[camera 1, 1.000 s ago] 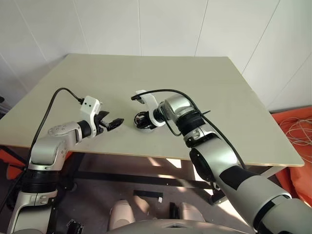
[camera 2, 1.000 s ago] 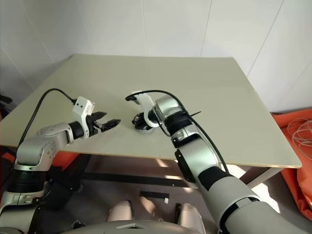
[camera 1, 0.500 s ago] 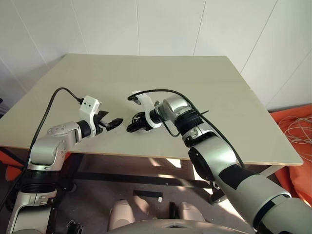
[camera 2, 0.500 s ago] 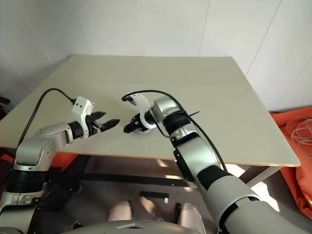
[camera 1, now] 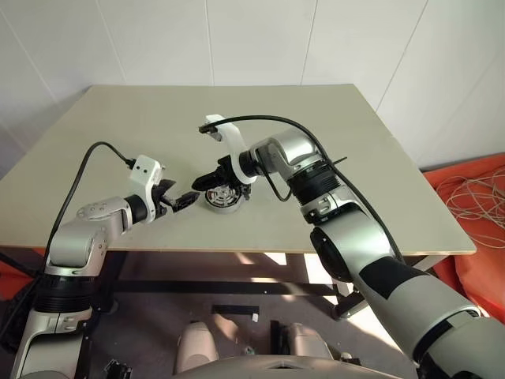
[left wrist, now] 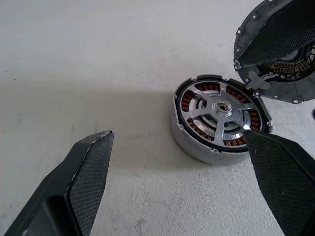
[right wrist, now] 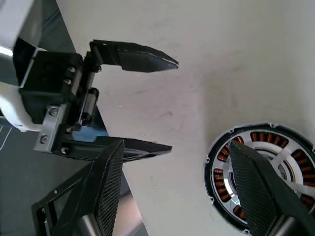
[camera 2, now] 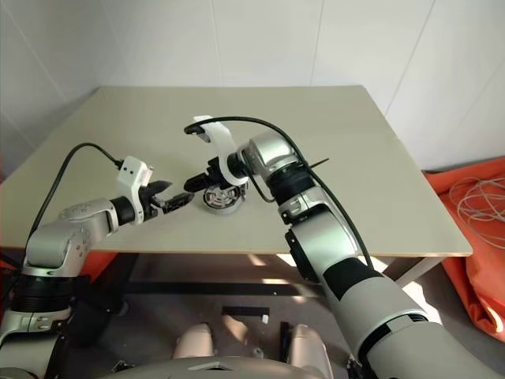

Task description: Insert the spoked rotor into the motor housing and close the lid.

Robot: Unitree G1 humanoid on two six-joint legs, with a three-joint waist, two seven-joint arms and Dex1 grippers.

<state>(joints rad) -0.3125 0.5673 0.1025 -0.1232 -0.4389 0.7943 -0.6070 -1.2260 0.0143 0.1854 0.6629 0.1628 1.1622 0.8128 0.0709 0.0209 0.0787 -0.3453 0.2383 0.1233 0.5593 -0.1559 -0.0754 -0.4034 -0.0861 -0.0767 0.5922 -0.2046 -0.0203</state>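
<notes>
Since a second ago my right hand [camera 1: 207, 181] has let go, its fingers spread, and lifted off the motor housing [camera 1: 222, 198]; it hangs just above the housing's left edge. On my screen the housing sits on the worktop [camera 1: 371, 158] near its front edge, with the spoked rotor [left wrist: 220, 113] seated inside over the copper windings. My left hand [camera 1: 183, 200] waits just left of it, fingers wide apart, grasping nothing.
</notes>
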